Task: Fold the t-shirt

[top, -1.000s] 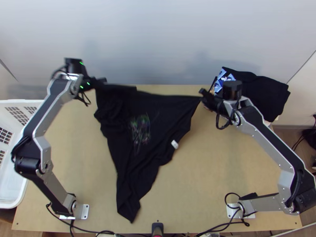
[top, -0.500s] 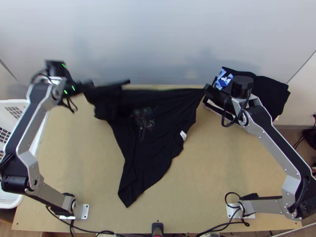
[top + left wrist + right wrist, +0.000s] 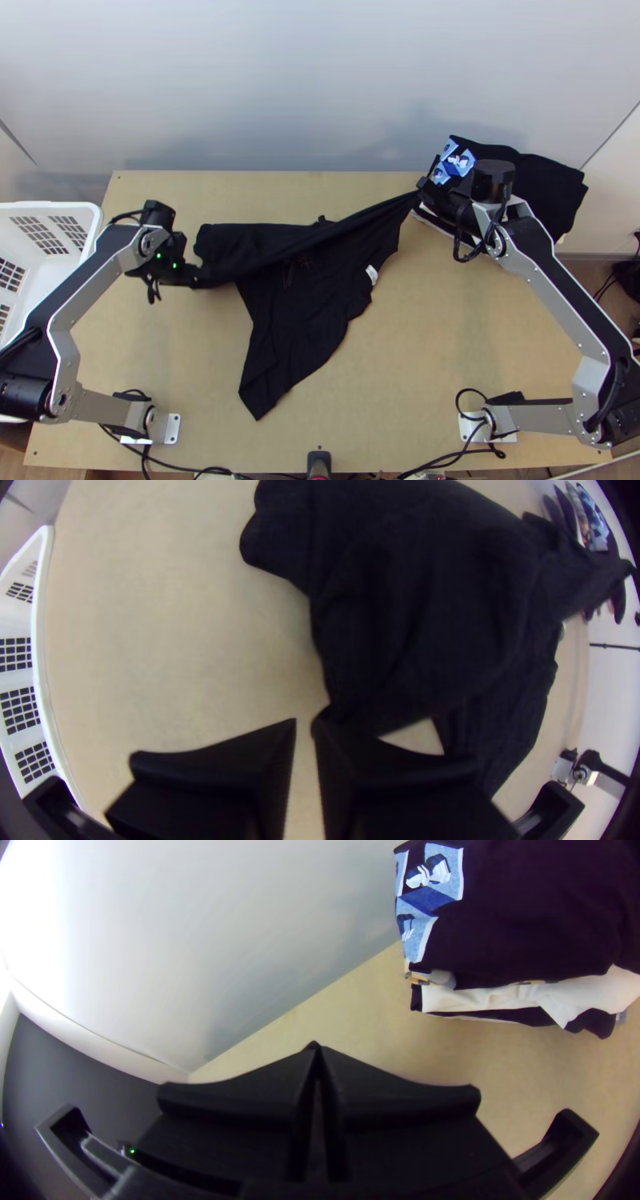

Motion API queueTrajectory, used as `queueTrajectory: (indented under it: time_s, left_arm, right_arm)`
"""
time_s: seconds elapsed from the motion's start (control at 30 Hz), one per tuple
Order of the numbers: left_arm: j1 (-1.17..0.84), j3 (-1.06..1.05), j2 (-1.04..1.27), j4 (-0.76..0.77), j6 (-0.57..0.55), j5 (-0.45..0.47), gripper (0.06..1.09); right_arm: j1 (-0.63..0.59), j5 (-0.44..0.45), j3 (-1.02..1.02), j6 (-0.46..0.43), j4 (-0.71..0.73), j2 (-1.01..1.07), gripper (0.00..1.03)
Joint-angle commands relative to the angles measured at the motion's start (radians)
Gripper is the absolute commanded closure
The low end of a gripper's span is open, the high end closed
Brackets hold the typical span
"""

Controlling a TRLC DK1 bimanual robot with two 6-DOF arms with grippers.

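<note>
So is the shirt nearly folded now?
Not yet, I think. The shirt is out on the table, but bunched and slanting, with no neat fold. The right gripper holds one corner; the left gripper is open by the opposite side. Flattening and folding are left, then maybe joining the pile.

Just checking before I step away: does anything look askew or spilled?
The t-shirt looks askew: it lies crumpled rather than flat, one point slanting toward the table's near edge, and a gathered band runs to the right gripper, which pinches its end. I see nothing spilled.
</note>
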Motion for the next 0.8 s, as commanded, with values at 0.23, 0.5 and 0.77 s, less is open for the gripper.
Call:
queueTrajectory:
  time_s: [0.23, 0.5, 0.77]
  left_arm:
    - [0.017, 0.163, 0.003, -0.046, -0.011, 0.239, 0.15]
    - [-0.083, 0.568, 0.258, -0.2, -0.204, 0.072, 0.2]
    - [-0.22, 0.815, 0.399, -0.272, -0.069, 0.049, 0.82]
  right_arm:
    - [-0.002, -0.002, 0.018, 0.004, -0.02, 0.007, 1.0]
    - [0.019, -0.004, -0.002, 0.027, -0.022, 0.01, 1.0]
    - [0.039, -0.002, -0.011, 0.037, -0.02, 0.013, 1.0]
